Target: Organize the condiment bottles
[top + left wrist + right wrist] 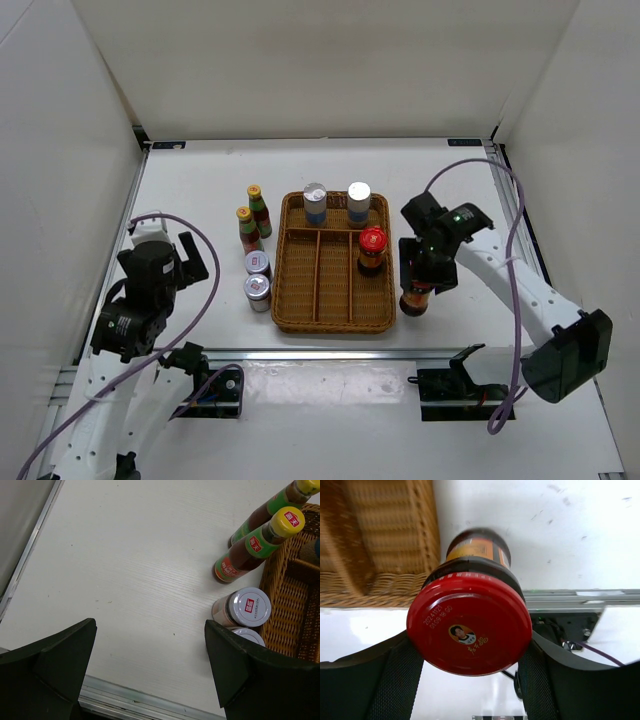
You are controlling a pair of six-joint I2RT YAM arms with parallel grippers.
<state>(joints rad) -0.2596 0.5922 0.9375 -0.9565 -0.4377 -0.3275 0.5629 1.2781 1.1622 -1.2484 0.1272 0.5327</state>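
Grip by right gripper [470,652] on red-capped jar [469,630], pinched at the lid, upright, lifted off counter [200,200] just right of wicker tray [283,262], probably for placing beside twin [372,245] inside. Left gripper [150,665] wide, idle near yellow-capped bottles [260,542].

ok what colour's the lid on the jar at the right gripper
The lid is red with a small portrait logo; clearest in the right wrist view.

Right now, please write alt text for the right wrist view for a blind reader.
A red-capped jar is held between the two black fingers of the right claw, which touch its lid on both sides. A wicker tray lies beside it.
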